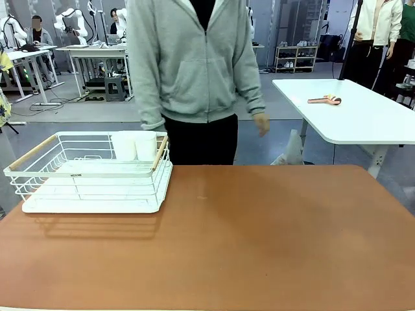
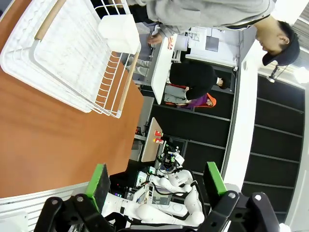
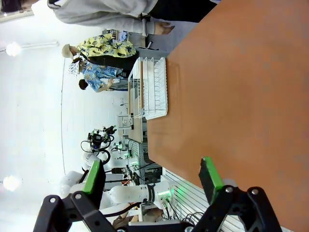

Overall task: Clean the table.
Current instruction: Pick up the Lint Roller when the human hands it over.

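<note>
Ahead of me lies the table (image 1: 259, 233), a smooth, matte, reddish-brown slab with rounded corners. Toward its left end sits a white wire dish rack (image 1: 91, 178) with pale wooden handles, and a white container (image 1: 135, 146) stands at the rack's far edge. My left gripper (image 2: 157, 180) and right gripper (image 3: 151, 176) have their green-padded jaws spread wide, grasping nothing. A person in a soft grey hoodie (image 1: 188, 58) stands opposite.

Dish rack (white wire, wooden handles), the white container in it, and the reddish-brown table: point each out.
White wire dish rack with wooden handles (image 1: 110, 170): front view, front top rim.
White container (image 1: 135, 146) in the rack: front view, its front face.
Reddish-brown table (image 1: 272, 240): front view, bare top.
</note>
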### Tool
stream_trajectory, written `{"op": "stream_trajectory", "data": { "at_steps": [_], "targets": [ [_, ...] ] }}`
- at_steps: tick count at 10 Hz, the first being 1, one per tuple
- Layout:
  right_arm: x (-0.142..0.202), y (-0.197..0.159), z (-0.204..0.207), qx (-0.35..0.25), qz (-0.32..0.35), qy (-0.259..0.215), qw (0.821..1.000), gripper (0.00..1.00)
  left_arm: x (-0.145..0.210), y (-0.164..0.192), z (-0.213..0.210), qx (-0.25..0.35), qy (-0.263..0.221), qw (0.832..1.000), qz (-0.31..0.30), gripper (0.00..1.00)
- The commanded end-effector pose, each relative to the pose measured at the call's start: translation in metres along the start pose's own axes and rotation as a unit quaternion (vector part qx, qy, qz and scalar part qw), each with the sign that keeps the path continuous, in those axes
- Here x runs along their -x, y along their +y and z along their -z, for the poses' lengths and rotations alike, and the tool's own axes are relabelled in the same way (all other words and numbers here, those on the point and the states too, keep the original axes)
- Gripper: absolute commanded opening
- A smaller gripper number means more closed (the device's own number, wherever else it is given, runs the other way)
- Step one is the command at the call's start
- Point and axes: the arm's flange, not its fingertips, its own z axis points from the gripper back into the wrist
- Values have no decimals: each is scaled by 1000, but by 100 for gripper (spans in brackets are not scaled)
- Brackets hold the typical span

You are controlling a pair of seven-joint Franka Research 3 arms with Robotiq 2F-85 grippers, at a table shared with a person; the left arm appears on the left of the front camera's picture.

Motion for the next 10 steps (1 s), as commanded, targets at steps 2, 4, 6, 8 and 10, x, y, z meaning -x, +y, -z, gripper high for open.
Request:
{"op": "stream_trajectory", "data": {
  "at_steps": [2, 4, 6, 8, 10],
  "targets": [
    [0, 2, 1, -4, 0, -2, 1000, 100, 1, 0, -3, 2, -1, 1000, 1, 100],
    [0, 2, 1, -4, 0, -2, 1000, 100, 1, 0, -3, 2, -1, 1000, 1, 100],
    [0, 2, 1, -4, 0, -2, 1000, 100, 1, 0, -3, 2, -1, 1000, 1, 100],
    [0, 2, 1, -4, 0, -2, 1000, 100, 1, 0, -3, 2, -1, 1000, 1, 100],
    [0, 2, 1, -4, 0, -2, 1000, 100, 1, 0, -3, 2, -1, 1000, 1, 100]
  ]
}}
